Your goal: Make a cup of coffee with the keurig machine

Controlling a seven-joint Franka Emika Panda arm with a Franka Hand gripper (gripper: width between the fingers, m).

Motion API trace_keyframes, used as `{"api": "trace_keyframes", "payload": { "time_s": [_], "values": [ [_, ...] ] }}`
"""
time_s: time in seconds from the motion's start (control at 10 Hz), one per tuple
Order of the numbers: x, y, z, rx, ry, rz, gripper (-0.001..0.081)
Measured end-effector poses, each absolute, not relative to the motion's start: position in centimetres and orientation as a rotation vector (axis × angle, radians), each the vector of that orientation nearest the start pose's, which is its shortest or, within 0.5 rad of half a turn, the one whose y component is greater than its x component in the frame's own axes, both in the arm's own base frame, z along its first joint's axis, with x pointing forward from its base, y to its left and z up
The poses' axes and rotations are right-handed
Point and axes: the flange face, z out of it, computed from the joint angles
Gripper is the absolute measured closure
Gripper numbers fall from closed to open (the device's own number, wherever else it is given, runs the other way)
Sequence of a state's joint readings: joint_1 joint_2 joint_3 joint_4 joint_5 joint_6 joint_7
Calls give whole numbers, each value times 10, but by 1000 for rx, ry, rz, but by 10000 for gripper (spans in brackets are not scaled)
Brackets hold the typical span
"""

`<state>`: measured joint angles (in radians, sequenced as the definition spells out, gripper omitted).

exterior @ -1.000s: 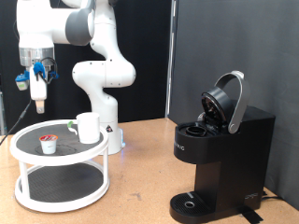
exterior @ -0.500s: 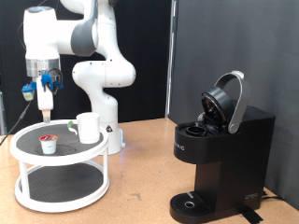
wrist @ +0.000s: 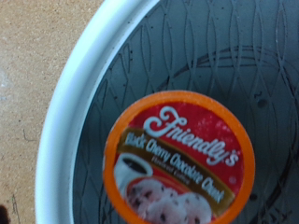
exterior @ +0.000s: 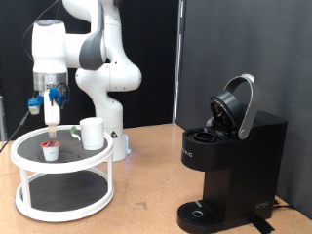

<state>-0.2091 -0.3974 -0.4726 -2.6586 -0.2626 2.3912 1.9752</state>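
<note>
hovering above the pod (exterior: 50,149) (red-topped) on the white stand (exterior: 29,161) near the bench's left edge, the gripper (exterior: 51,123) had its fingers open.

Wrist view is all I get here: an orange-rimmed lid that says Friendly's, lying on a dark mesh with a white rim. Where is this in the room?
Observer: That pod sits on the top shelf of a white two-tier round stand, at the exterior view's left.
Operator: How close is the hand to it?
Observer: The gripper hangs straight above the pod, not touching it.
Operator: Anything else on that shelf?
Observer: A white cup stands just to the exterior view's right of the pod.
Operator: And the coffee maker?
Observer: The black keurig machine stands at the exterior view's right, lid up, no cup under it.
</note>
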Motion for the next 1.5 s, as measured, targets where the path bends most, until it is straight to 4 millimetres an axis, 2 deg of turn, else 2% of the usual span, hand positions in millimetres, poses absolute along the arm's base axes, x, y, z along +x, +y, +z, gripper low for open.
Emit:
{"api": "trace_keyframes", "payload": {
  "time_s": [0.6, 1.2, 1.4, 1.5],
  "values": [
    [323, -255, 332, -1024, 2928, -171, 72],
    [324, -256, 319, -1015, 2942, -154, 72],
    [324, -256, 319, -1004, 2936, -140, 346],
    [324, -256, 319, -999, 2930, -128, 346]
  ]
}}
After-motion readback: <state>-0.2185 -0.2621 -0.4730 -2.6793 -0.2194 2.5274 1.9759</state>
